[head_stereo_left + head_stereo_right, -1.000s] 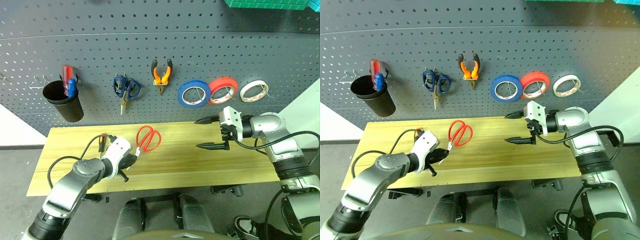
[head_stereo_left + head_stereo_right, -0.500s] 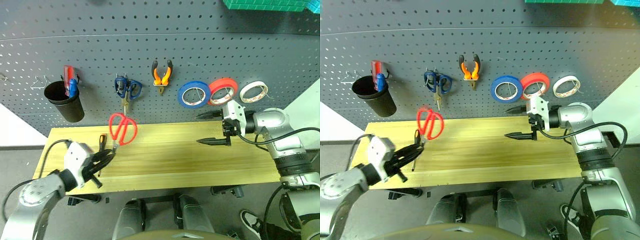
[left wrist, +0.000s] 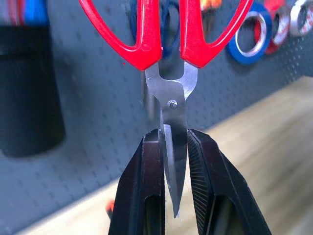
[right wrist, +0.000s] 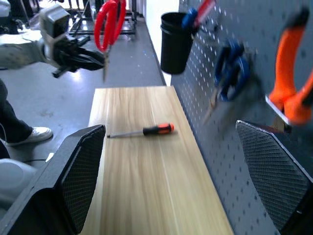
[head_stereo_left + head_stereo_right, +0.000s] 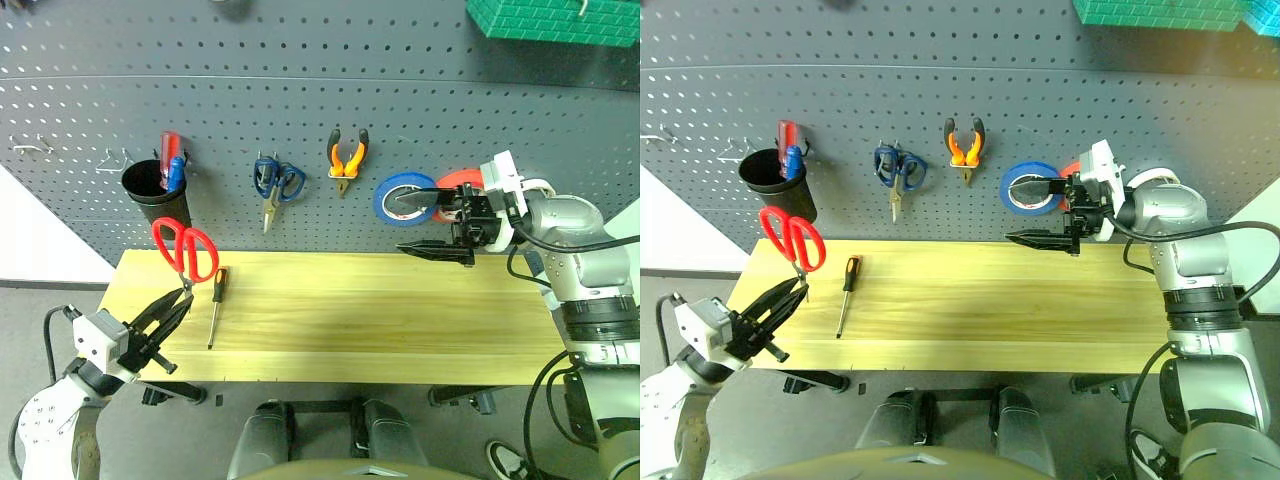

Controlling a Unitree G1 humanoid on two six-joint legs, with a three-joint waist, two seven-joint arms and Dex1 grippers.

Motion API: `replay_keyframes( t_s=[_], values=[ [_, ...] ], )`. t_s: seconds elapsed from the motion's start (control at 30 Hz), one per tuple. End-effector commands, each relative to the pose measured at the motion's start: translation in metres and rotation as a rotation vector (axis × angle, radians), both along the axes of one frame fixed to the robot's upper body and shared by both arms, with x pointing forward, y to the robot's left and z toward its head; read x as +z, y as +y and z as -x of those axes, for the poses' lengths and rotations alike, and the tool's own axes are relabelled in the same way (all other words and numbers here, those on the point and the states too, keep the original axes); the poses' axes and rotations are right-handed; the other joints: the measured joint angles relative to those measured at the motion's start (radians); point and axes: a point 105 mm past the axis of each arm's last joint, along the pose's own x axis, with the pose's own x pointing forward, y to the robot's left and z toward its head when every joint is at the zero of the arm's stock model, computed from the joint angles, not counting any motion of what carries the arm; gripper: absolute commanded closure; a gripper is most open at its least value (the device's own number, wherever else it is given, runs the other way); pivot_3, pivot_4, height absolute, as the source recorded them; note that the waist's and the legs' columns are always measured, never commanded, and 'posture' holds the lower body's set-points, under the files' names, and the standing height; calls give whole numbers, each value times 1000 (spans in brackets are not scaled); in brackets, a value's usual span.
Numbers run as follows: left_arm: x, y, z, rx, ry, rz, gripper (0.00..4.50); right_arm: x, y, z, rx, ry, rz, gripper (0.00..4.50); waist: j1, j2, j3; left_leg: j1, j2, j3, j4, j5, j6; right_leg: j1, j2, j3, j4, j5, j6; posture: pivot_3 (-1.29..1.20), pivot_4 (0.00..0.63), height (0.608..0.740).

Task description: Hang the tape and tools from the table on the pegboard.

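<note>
My left gripper (image 5: 180,300), off the table's (image 5: 350,320) left front corner, is shut on the blades of the red-handled scissors (image 5: 185,248). It holds them in the air, handles up, in front of the pegboard (image 5: 300,90). In the left wrist view the black fingers (image 3: 146,171) pinch the steel blades. The screwdriver (image 5: 215,305) lies on the table's left part. Pliers (image 5: 347,158) and the blue tape (image 5: 385,200) hang on the pegboard. My right gripper (image 5: 415,222) stands open and empty, pointing left, just in front of the blue tape.
Blue-handled scissors (image 5: 277,183) hang left of the pliers. A black cup (image 5: 155,195) with red and blue handles hangs at the left. A red-orange roll (image 5: 460,180) shows partly behind my right hand. A green bin (image 5: 555,20) sits at the top right.
My left gripper has lifted the red scissors off the table and swung them left and up, handles now upright. My right gripper has risen level with the blue tape. The view has shifted.
</note>
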Motion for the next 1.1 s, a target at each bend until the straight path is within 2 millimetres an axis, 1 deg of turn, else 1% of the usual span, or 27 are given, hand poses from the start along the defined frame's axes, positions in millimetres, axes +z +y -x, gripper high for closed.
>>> replay_keyframes(
  t_s=[0.03, 0.2, 0.33, 0.47, 0.67, 0.8, 0.9, 1.0, 1.1],
  values=[
    [7, 1, -9, -10, -65, -18, 4146, 25, -1, 6, 4, -80, -22, 0, 3, 1, -7, 0, 0, 0, 0, 0, 0, 0, 0, 0, 0, 0, 0, 121, 46, 740],
    [7, -7, -25, -59, -89, -2, 4146, 27, 0, 8, 1, -87, -19, 0, 3, 1, -21, 1, 1, 1, 1, 0, 0, 2, 0, 0, 0, 1, 1, 105, 40, 740],
    [2, -27, -30, -115, -75, -3, 4146, 28, -1, 10, -1, -87, -15, 0, 1, 2, -29, 2, 1, 1, 1, 0, 0, 2, 0, 0, 0, 1, 1, 88, 37, 740],
    [1, -35, -42, -124, -69, 0, 4146, 27, -1, 10, -6, -89, -12, 0, 2, 2, -32, 2, 1, 1, 1, 0, 0, 2, 1, 0, 1, 3, -3, 73, 36, 740],
    [1, -32, -59, -71, -75, -8, 4146, 24, -2, 13, -15, -86, -2, 0, 1, 3, -38, 6, 1, 1, 1, 0, 0, 5, 2, 0, 3, 3, -2, 58, 36, 740],
    [-8, -32, -68, -53, -48, -30, 4146, 22, -3, 14, -21, -82, -1, 0, -5, 4, -38, 16, 2, 1, 1, 0, 0, 15, 2, 0, 2, 1, 0, 53, 37, 740],
    [-14, -33, -72, -54, -29, -43, 4146, 21, -3, 14, -23, -79, 0, 0, -16, 4, -39, 17, 2, 1, 1, 0, 0, 16, 2, 0, 1, 1, 0, 51, 35, 740],
    [-14, -35, -73, -69, -49, -46, 4146, 20, -4, 13, -27, -78, -2, 0, -23, 4, -39, 16, 3, 1, 1, 0, 0, 16, 2, 0, 1, 1, 0, 48, 36, 740],
    [-15, -37, -67, -111, -83, -29, 4146, 18, -4, 13, -31, -78, 1, 0, -24, 4, -39, 16, 3, 2, 0, 0, 0, 16, 2, -1, 1, 1, 0, 45, 36, 740]
  ],
)
